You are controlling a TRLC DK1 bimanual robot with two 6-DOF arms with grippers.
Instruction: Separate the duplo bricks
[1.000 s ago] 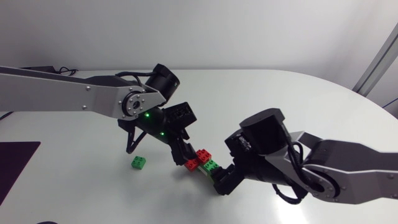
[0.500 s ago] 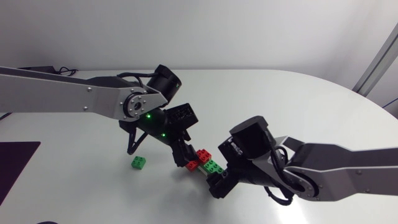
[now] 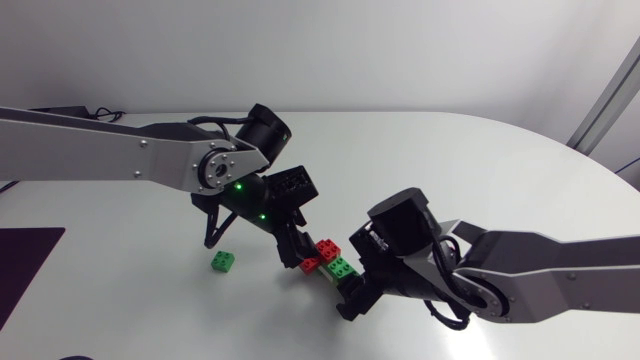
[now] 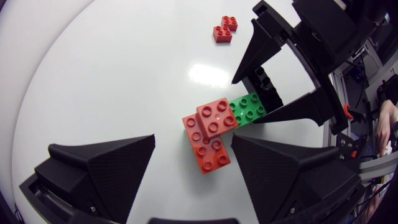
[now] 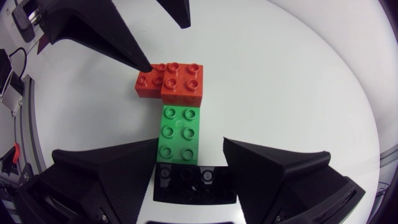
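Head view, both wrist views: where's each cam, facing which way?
Head view: fixed above the table, looking down; left arm enters from left, right arm from right.
Left wrist view: on left arm's last link, facing past left gripper to the red bricks, right gripper beyond.
Right wrist view: on right arm's last link, facing past right gripper over black brick, green brick, toward left gripper.
Shared: both wrist views see the joined bricks from opposite ends.

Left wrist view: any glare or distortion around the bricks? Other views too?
Left wrist view: one glare patch on the table just beyond the red bricks, studs sharp; fisheye bends the table edge into a curve. Right wrist view: no glare, green brick crisp. Head view: soft shadows, and a glare patch on the table below the right arm.
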